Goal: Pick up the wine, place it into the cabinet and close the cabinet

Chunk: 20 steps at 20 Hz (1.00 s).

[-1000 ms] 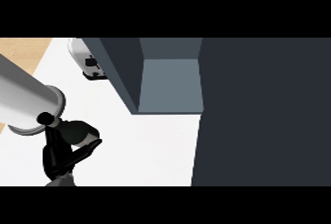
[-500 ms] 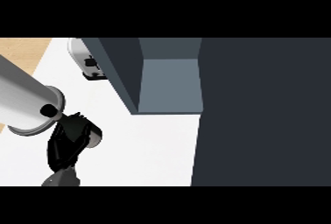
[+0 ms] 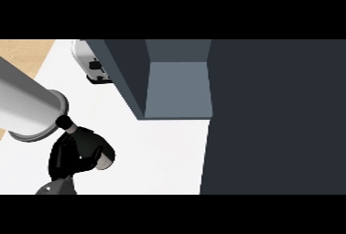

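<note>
The counter (image 3: 155, 155) is plain white and runs from the view's left to the middle. A silver toaster (image 3: 94, 68) with dark slots stands on it at the far left. Just to the toaster's right, a dark cabinet (image 3: 128, 73) hides the counter's far and right parts; whether it rests on the counter cannot be told. A tan surface (image 3: 24, 52) borders the counter's slanting left edge.

At the left is a smooth, light grey cylinder that ends in a slightly flared grey collar (image 3: 42, 125) with a darker rim. The left forearm comes in from the bottom edge to the left hand (image 3: 76, 151), mostly glossy black, its rounded segments catching pale highlights.
</note>
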Available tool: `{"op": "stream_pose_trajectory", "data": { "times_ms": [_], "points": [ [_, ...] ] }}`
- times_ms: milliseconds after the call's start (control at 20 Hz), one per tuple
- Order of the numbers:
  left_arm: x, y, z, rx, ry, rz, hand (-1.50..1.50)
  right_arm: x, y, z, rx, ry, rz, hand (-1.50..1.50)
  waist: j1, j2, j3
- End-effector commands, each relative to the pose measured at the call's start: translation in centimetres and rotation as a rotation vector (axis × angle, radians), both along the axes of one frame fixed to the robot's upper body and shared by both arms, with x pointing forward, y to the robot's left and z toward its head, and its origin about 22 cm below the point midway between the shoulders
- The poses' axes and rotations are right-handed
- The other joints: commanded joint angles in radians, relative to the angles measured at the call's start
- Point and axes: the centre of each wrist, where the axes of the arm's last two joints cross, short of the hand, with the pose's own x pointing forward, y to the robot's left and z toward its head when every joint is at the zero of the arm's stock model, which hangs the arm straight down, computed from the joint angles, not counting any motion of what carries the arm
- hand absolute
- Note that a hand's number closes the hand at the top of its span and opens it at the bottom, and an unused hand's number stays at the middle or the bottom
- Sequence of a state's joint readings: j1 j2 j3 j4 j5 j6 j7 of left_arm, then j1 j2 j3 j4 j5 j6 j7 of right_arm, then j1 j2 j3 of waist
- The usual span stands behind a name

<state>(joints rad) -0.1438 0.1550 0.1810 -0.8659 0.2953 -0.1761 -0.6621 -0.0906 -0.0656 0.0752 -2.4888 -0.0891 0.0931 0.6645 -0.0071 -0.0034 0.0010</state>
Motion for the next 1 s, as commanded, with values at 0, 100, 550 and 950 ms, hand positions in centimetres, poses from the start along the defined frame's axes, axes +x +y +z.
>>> {"op": "stream_pose_trajectory", "data": {
  "times_ms": [0, 100, 550, 950],
  "points": [
    [-0.7, 0.5, 0.2, 0.095, 0.019, -0.197, 1.50, -1.6, -0.3, 1.3, 0.028, -0.044, 0.036, -1.50, 0.002, 0.001, -0.001],
    [-1.9, 1.5, 0.2, 0.105, -0.023, -0.161, 1.50, -2.2, -0.8, 0.6, 0.037, -0.052, 0.026, -1.50, 0.004, 0.002, -0.001],
    [0.5, -0.9, 5.8, 0.183, -0.215, -0.096, 1.50, -2.1, 0.0, 1.5, 0.025, -0.030, 0.043, -1.50, 0.009, -0.001, -0.001],
    [-0.6, -3.9, 11.1, 0.058, -0.249, -0.201, 1.50, -1.6, -1.3, 1.2, 0.028, -0.035, 0.034, -1.50, 0.008, 0.000, 0.000]
  ]
}}
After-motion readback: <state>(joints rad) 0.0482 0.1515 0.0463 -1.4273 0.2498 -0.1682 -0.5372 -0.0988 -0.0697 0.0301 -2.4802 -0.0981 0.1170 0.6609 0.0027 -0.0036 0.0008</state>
